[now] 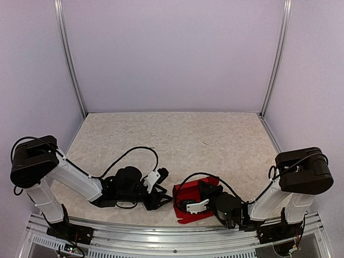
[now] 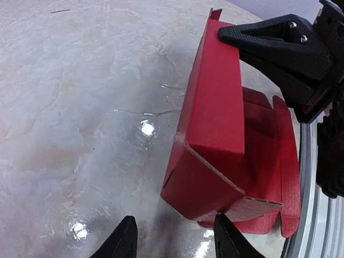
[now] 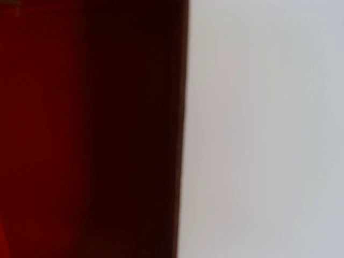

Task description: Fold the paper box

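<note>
Box: bright red card paper box [image 1: 181,194], half-folded, at the pale marbled table's [image 1: 172,140] near edge, between the grippers.
Left wrist only: raised wall runs lengthwise away.
Right wrist: red blur, probably box.
Left gripper [image 2: 174,242]: half-open, empty.
Right gripper [image 2: 231,35]: closed, tip touching wall.

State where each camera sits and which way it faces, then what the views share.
Top external: above and behind the bases, looking down on the table; both arms show, left gripper open beside the paper box.
Left wrist: low, facing the box; own fingertips show, and the right gripper pinching its raised wall.
Right wrist: pressed to the box, a red blur; no fingers visible.
Shared: the box, in all three.
</note>
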{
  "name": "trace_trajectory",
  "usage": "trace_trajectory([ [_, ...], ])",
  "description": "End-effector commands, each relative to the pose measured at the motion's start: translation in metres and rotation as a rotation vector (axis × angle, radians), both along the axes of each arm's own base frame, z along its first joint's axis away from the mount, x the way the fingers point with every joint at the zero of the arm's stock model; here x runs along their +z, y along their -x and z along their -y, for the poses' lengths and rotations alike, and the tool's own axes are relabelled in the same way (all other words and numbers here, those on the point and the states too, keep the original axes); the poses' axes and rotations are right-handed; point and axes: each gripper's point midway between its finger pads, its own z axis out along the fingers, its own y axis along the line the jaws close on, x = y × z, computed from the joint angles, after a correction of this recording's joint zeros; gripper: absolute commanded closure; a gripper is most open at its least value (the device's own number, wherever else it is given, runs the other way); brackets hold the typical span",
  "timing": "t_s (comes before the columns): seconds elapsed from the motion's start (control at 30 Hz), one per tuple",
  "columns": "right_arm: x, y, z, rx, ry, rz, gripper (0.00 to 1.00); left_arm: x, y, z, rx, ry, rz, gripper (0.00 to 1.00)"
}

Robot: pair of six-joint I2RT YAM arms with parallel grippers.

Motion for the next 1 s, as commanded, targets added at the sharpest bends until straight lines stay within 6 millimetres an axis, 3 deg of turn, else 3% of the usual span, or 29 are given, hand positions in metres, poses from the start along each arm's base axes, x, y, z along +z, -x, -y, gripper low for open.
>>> trace_trajectory([
  [0.0,-0.014,0.005,0.005,0.003,0.055,-0.014,1.0,0.002,-0.007,0.013,-0.018,-0.012,0.057,0.52],
  [0.53,-0.014,0.007,0.002,0.005,0.046,-0.027,1.0,-0.004,-0.007,0.039,-0.065,0.013,0.11,0.52],
  [0.97,-0.015,0.007,0.001,0.002,0.042,-0.038,1.0,0.006,-0.028,0.049,0.048,0.058,0.201,0.52],
])
